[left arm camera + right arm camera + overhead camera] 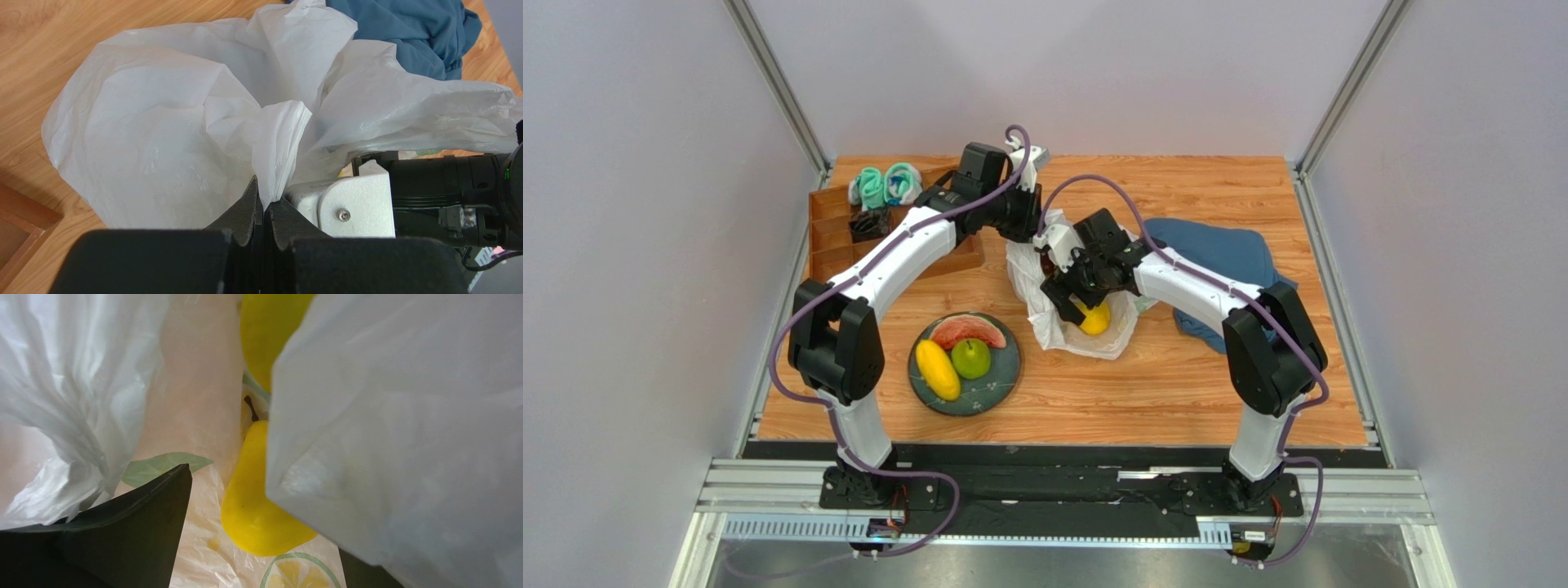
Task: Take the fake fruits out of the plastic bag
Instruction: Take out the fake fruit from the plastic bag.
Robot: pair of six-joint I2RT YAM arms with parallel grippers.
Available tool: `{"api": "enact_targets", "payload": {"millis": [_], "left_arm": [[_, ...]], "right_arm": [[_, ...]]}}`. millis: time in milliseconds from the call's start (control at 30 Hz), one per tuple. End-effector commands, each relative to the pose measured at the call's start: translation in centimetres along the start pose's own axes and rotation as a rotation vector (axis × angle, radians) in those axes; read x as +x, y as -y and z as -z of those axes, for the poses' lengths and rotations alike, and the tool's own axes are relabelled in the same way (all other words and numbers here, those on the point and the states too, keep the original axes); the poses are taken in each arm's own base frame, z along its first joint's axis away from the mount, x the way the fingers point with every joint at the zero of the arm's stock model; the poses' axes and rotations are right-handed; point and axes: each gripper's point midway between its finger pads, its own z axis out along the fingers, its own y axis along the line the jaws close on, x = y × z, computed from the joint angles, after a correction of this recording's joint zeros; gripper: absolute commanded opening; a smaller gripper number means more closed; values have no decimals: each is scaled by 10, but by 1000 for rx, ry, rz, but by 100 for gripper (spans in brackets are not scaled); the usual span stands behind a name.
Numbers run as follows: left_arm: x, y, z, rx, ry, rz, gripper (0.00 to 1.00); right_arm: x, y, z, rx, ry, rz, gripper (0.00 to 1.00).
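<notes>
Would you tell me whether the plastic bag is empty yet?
Not empty: a yellow pear and another yellow fruit lie inside the plastic bag.

You are working with thin, crinkly film in the plastic bag (153, 122): white, half see-through, creased all over, with a soft sheen. The left claw (265, 205) shows you matt black plastic with a fine grain. Your pear (255, 502) is smooth, glossy yellow plastic. The plate (1004, 374) looks dull, dark grey-green, while the mango (936, 369) and green apple (971, 358) look smooth with a slight shine. Your desk (1210, 380) is smooth wood-grain board with a satin finish. The blue cloth (1216, 251) is soft, matt fabric.
</notes>
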Motion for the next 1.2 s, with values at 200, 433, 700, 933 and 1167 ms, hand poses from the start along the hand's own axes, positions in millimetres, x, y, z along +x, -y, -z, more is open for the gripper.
{"api": "enact_targets", "payload": {"millis": [200,433,700,933,1167], "left_arm": [[-23,34,16,89,75,-59,0],[-25,34,19,83,82,-70,0],[-25,31,20,69,82,-87,0],[-26,30,9,86,71,-79,0],[-35,25,6,59,81,-91,0]], "right_arm": [[39,1,-13,44,-169,173,88],[54,11,-22,85,-231,253,84],[2,15,23,123,-117,247,53],[-5,4,88,97,-4,130,57],[-12,-43,133,-68,164,147,51]]}}
